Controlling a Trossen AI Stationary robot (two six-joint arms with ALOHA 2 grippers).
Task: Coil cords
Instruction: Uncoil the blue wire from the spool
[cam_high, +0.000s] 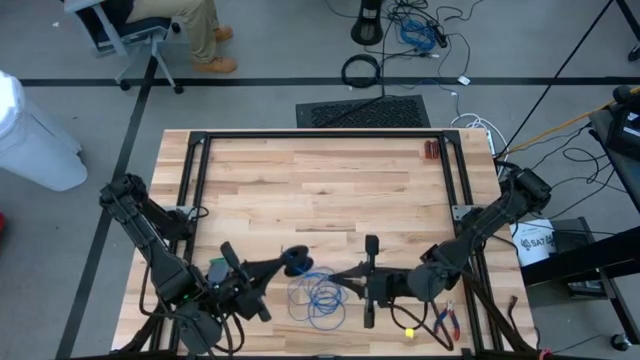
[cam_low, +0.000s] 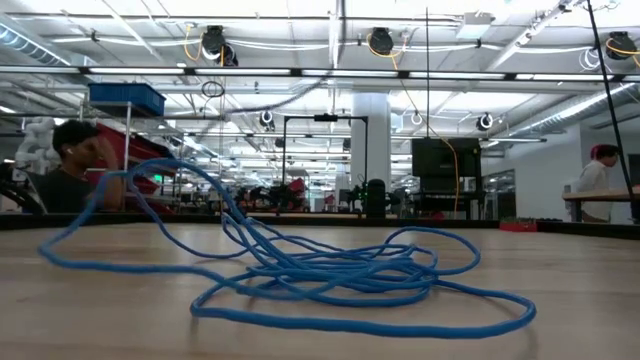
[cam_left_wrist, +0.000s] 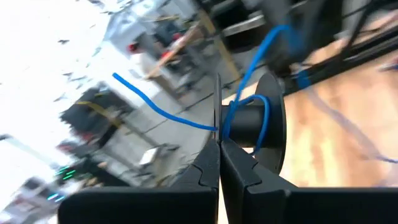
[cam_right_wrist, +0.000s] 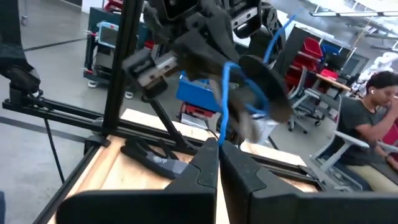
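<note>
The blue cord (cam_high: 320, 296) lies in loose loops on the wooden table near its front edge, and the same loops show in the low view (cam_low: 330, 272). One stretch of it is wound round a small dark spool (cam_left_wrist: 247, 124) that my left gripper (cam_high: 284, 263) carries above the table, shut. My right gripper (cam_high: 340, 272) faces it from the right, just past the loops, and is shut on a strand of cord (cam_right_wrist: 226, 81) that climbs to the spool (cam_right_wrist: 261, 78). A free tail (cam_left_wrist: 155, 107) sticks out from the spool. My left gripper pinches a thin flat plate (cam_left_wrist: 219, 115) at one end of the spool between its two fingers, pointing level toward the table's right. The spool hangs clear of the table with a few turns of cord (cam_left_wrist: 266, 118) round its core. My right gripper pinches one strand of the cord (cam_right_wrist: 221, 132) between its shut fingers, pointing level toward the table's left. The strand rises from the fingers to the spool. The rest of the cord hangs slack down to the loops on the table.
Red-handled pliers (cam_high: 446, 320) and a small yellow thing (cam_high: 408, 330) lie by the right arm at the front. A black frame (cam_high: 320, 136) rims the table, with a small brown object (cam_high: 430, 150) at its far right corner. People (cam_low: 70, 170) sit beyond the table.
</note>
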